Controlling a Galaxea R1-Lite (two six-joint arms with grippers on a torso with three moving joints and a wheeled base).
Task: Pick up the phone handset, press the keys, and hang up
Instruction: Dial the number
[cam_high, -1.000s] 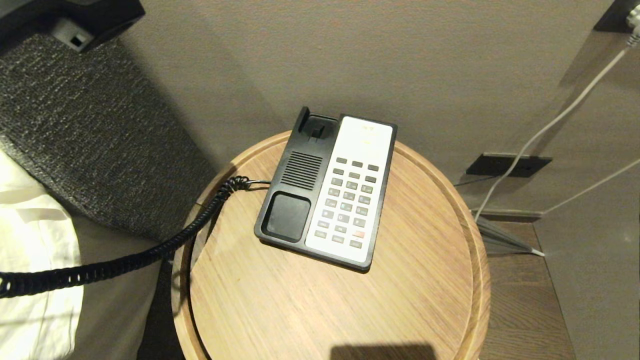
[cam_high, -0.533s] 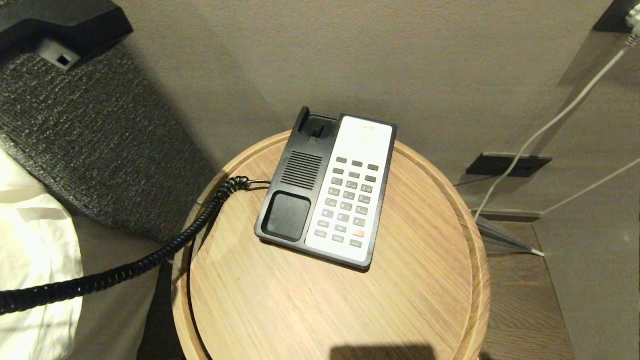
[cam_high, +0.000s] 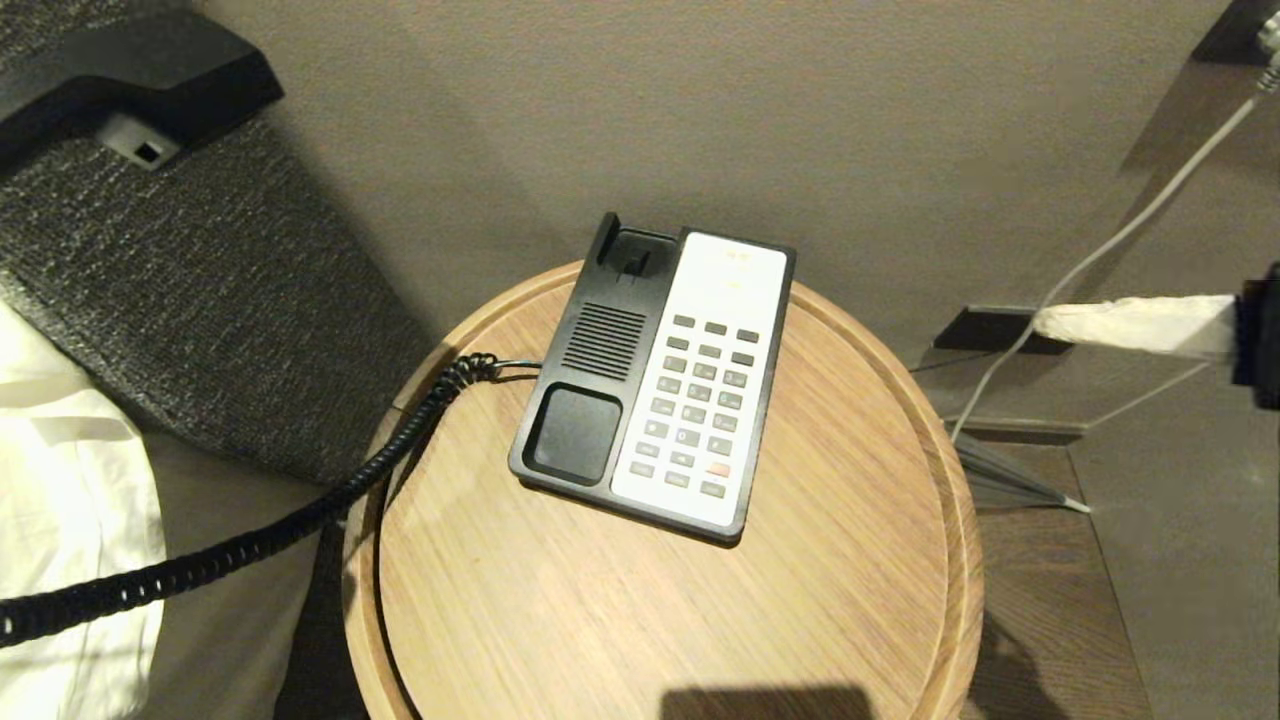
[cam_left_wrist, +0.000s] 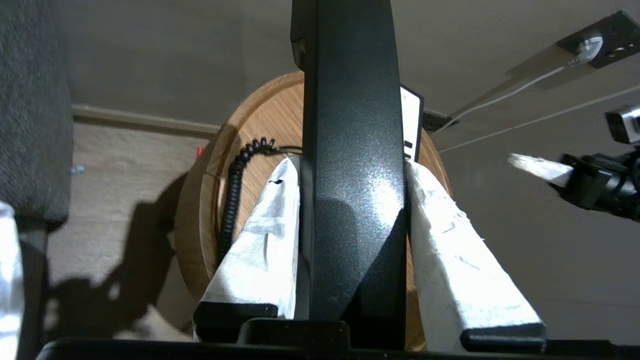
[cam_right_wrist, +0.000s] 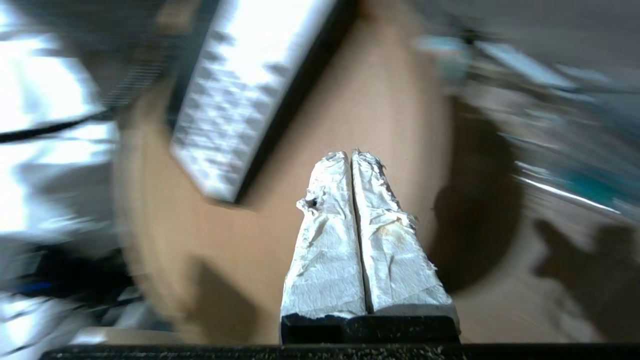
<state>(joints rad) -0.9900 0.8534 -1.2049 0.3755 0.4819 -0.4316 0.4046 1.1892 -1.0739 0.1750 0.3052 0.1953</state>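
Up at the head view's top left, phone handset (cam_high: 130, 75) hangs clear of the cradle; left gripper (cam_left_wrist: 352, 165) has its white-wrapped fingers (cam_left_wrist: 260, 250) clamped on both sides of it; coiled cord (cam_high: 300, 520) runs from the phone base (cam_high: 655, 385) off the round wooden surface (cam_high: 850, 560) toward the left edge; base sits toward the surface's far side, keypad (cam_high: 700, 410) exposed; right gripper (cam_high: 1040, 322) enters from the right edge beside the surface, fingers (cam_right_wrist: 325, 240) pressed together, holding nothing; white cables (cam_high: 1120, 235) trail down the wall behind it
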